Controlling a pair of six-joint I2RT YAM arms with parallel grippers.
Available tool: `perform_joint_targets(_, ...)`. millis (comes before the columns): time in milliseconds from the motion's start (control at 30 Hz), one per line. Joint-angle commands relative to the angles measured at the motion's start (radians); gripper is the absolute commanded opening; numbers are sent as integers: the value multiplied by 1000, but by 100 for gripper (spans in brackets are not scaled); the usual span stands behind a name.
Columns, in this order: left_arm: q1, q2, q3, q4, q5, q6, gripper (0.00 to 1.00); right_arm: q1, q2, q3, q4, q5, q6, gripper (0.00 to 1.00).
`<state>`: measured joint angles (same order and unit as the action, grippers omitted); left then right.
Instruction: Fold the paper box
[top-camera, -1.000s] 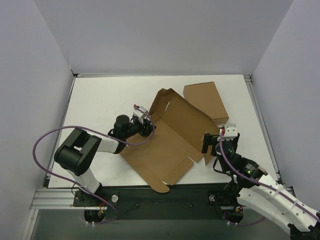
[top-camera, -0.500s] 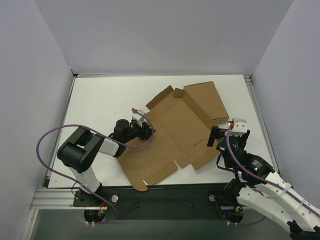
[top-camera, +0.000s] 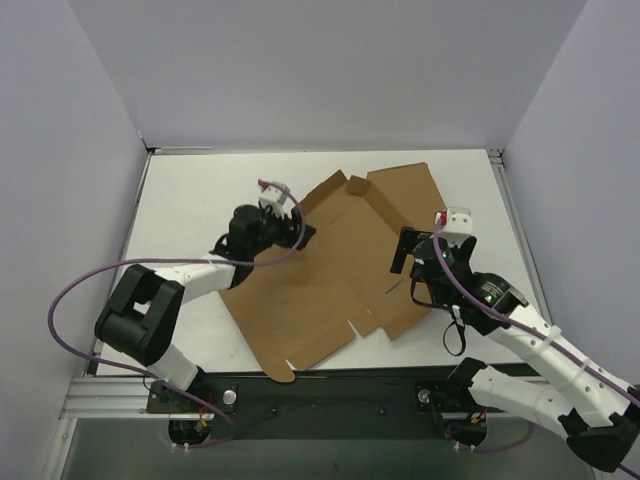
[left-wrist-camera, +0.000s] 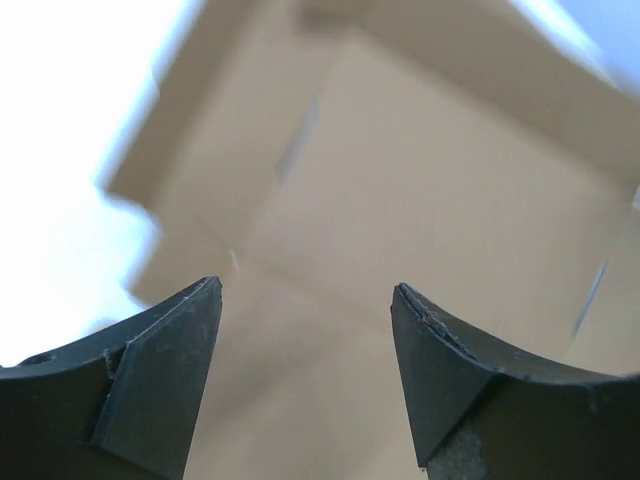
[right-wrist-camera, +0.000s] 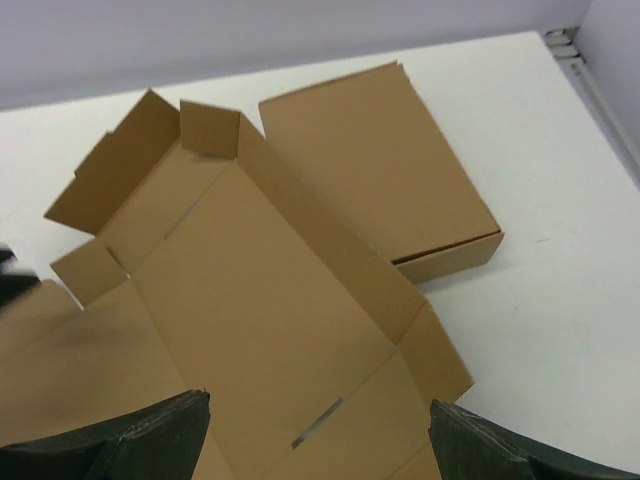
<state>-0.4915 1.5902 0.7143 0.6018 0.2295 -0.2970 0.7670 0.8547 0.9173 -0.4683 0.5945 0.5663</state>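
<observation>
On the left part of the worktop (top-camera: 190, 200) there is only bare white surface and the left arm reaching in. The left gripper (top-camera: 300, 233) is at the far-left edge of the paper box (top-camera: 330, 285). In the left wrist view its jaws stand apart with nothing between them, and only brown card shows below, so they are released.

In the middle, the paper box lies opened out and mostly flat, turned at an angle to the worktop edges. Its near corner comes close to the arm bases. At the far end, a side flap and a small corner tab are partly raised, and the long wall on the right side is lifted a little. Thin slits show in the panels.

To the right, the right gripper (top-camera: 402, 258) hovers over the right edge of the box. Its jaws are wide open and grasp nothing. Behind it, just beside the box, lies a closed brown carton (top-camera: 410, 198).

I judge that folding is at an early step, between two grasps. The next move calls for taking one wall near its crease and raising it fully while the other arm holds the base down, so that the tabs can go into the slits.
</observation>
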Motion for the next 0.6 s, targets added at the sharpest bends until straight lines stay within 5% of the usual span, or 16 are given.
perform_joint_targets(0,74,66,284,-281,7,2,79,-29,73,46,-12,-100,38,94)
perform_joint_targets(333,105,375,808,-592,177,269,80,-80,116,92,37,-186,-3,96)
perform_joint_targets(567,103,510,957,-668,166,367,81,-113,130,84,71,-314,12,95)
